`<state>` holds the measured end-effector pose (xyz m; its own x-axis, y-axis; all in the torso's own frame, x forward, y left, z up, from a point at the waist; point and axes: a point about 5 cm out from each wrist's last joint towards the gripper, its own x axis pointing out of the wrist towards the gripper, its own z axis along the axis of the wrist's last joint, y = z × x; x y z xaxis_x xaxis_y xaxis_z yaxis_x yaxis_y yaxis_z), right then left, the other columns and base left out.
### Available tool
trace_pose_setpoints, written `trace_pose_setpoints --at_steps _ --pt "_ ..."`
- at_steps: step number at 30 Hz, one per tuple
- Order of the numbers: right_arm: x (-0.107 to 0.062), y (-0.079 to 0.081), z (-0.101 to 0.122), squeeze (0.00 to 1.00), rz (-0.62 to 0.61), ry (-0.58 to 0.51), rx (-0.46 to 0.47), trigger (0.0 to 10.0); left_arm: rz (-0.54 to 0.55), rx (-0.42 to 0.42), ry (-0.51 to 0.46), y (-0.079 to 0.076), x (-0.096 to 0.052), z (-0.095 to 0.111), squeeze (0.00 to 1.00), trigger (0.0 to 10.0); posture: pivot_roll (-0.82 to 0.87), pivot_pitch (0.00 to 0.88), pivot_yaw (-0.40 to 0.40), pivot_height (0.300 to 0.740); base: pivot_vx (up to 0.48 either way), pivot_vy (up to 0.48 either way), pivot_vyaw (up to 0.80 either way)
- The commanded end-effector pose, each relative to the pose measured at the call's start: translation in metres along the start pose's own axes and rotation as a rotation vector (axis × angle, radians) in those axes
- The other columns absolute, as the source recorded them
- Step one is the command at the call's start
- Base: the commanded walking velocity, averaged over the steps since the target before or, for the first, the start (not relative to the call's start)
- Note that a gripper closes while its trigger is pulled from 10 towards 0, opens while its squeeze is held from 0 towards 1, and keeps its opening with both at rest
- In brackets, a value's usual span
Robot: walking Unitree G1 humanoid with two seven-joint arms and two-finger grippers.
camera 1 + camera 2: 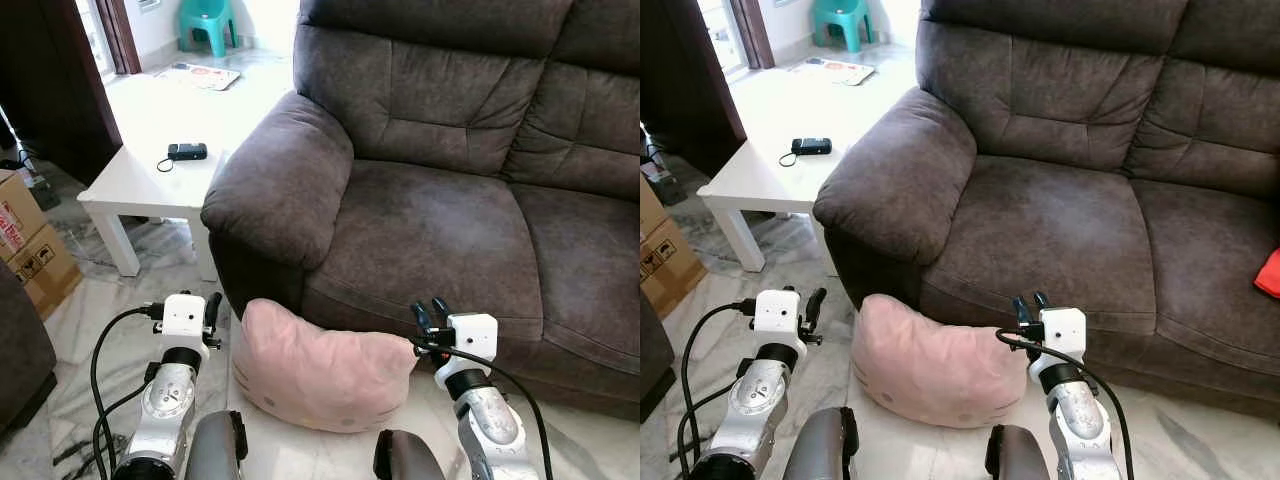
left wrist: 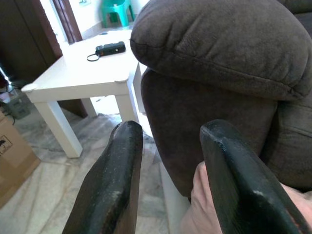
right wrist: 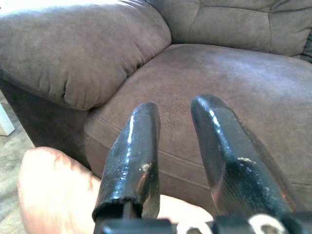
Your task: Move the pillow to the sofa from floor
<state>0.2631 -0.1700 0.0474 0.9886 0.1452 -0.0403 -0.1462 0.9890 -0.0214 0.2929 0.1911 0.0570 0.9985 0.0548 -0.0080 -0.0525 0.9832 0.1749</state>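
Approach step: pillow (image 1: 315, 370) lies against sofa (image 1: 440, 230) base. Left gripper (image 1: 212, 310) and right gripper (image 1: 428, 315) flank it, fingers narrowly parted, empty. Next: close in, squeeze, lift.

This is a home living room. A dark brown upholstered sofa (image 1: 450, 170) stands just ahead of both jaws on a marble-patterned tile floor (image 1: 90, 310). Beyond the left jaws a low white table (image 1: 150, 170) carries a small black device (image 1: 187, 151), with cardboard boxes (image 1: 30, 250) and a green plastic stool (image 1: 208, 22) farther off.
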Motion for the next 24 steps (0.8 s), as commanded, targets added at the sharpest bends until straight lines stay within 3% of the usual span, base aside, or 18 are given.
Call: trace_pose_setpoints --at_steps 1,5,20,23,24 --pt "0.002 0.000 0.002 0.00 0.010 -0.002 -0.022 10.0 -0.011 0.012 0.021 -0.001 -0.001 -0.004 0.00 10.0 0.05 0.000 -0.070 0.553 0.345 0.000 0.80" --pt "0.002 0.000 0.002 0.00 0.007 0.002 -0.016 10.0 -0.015 0.011 0.021 -0.001 -0.001 -0.004 0.00 10.0 0.05 0.000 -0.070 0.553 0.343 0.000 0.63" --pt "0.002 -0.001 0.001 0.00 -0.001 0.003 -0.001 10.0 -0.049 0.002 0.027 -0.006 -0.001 -0.004 0.00 10.0 0.05 0.000 -0.072 0.553 0.298 0.000 0.00" --pt "0.003 -0.001 0.001 0.00 -0.003 0.006 0.000 10.0 -0.131 -0.032 0.054 -0.014 -0.002 -0.007 0.00 10.0 0.05 0.000 -0.073 0.553 0.000 0.000 0.00" --pt "0.003 -0.001 0.001 0.00 -0.008 0.008 -0.001 10.0 -0.205 -0.034 0.089 -0.020 -0.005 -0.012 0.00 10.0 0.05 0.000 -0.072 0.553 0.000 0.000 0.00"
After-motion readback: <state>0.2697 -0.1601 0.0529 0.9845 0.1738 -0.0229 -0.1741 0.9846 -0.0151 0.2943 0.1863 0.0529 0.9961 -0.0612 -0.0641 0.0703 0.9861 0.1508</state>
